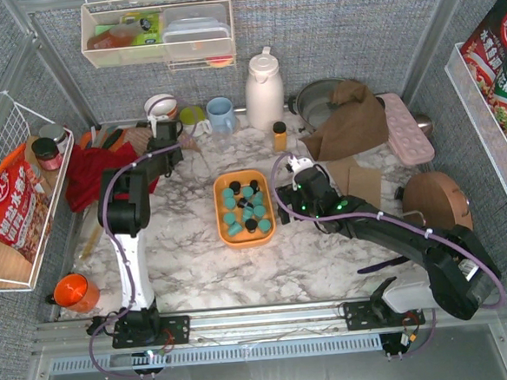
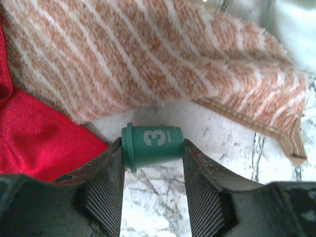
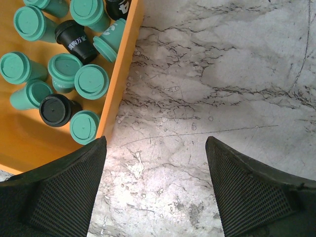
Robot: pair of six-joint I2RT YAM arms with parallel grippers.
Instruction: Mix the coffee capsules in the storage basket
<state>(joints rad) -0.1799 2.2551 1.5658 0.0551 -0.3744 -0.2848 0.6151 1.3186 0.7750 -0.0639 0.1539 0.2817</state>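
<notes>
- From above, the left fingers (image 2: 103, 192) and the capsule (image 2: 150, 146) between them are lost behind the wrist. Up close, the finger roots run off the bottom edge.
- The towel (image 2: 163, 54) and red cloth (image 2: 44, 138) are cut by the frame.
- The right wrist view catches only a corner of the basket (image 3: 121, 74), and several capsules (image 3: 91, 81) are clipped.
- The capsule print is too small to read from above.
- A brown cloth (image 1: 349, 118) hides part of the far pot (image 1: 312, 94).
</notes>
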